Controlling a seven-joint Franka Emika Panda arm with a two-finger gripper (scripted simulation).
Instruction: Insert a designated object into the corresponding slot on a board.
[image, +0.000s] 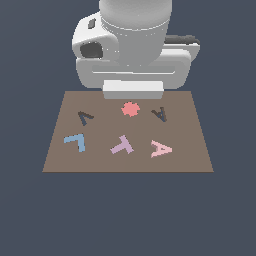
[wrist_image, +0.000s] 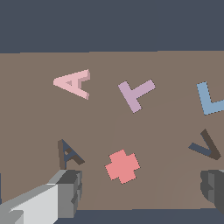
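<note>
Light-pink flat letter "A" piece is seen lying on the large brown rectangular board, apart from the dark A-shaped recess. The tool is held open, nothing gripped, with the red-pink jagged round piece between its fingers.

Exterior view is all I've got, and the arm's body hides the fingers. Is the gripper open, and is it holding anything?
Observer: In the wrist view the gripper is open, with its fingers wide apart and holding nothing.
Operator: What lies nearest the fingers?
Observer: The dark A-shaped slot shows right by one finger, and the red-pink piece lies in the span between the two. The light-pink A lies farther off, untouched.
</note>
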